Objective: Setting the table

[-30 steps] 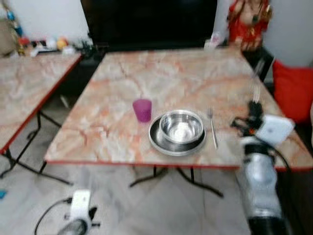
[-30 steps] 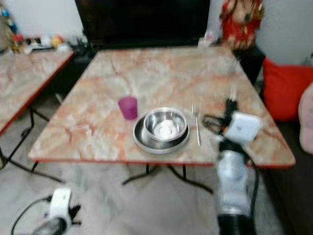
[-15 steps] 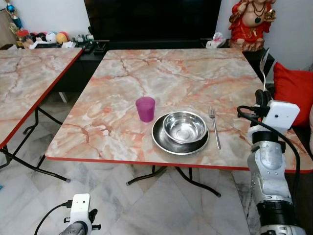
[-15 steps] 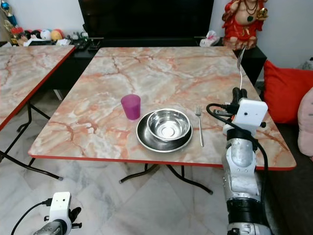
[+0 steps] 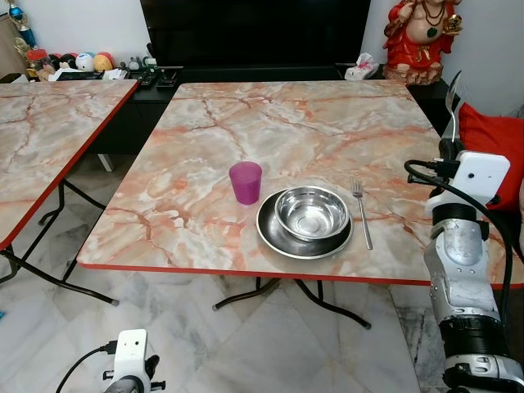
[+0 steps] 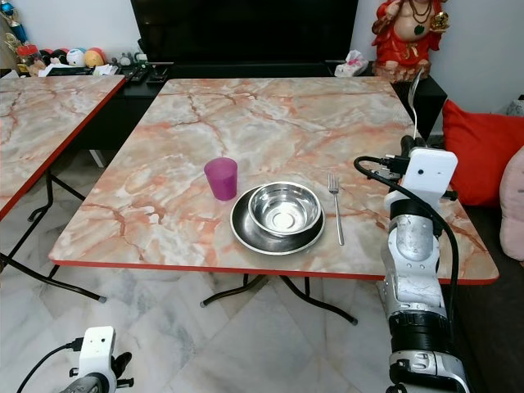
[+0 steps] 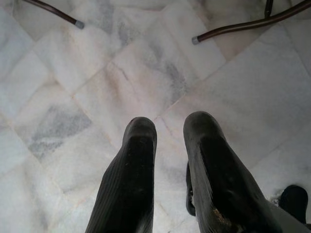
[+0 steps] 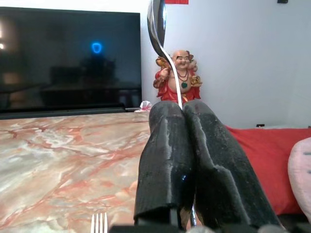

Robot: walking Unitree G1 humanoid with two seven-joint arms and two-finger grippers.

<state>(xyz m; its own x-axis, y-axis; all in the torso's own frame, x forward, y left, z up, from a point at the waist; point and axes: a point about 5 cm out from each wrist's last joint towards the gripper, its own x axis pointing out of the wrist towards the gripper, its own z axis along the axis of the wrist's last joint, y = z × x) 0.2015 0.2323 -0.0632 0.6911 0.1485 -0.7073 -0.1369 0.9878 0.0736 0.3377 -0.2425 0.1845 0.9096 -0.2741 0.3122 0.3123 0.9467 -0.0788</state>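
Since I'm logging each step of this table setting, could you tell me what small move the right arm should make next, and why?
Probably lower the right gripper toward the table, just right of the fork. It holds a spoon upright there, while cup, bowl and plate are already laid.

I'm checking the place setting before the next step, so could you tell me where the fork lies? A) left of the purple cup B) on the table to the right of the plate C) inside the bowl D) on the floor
B: the fork lies flat on the table, just right of the plate that holds the bowl.
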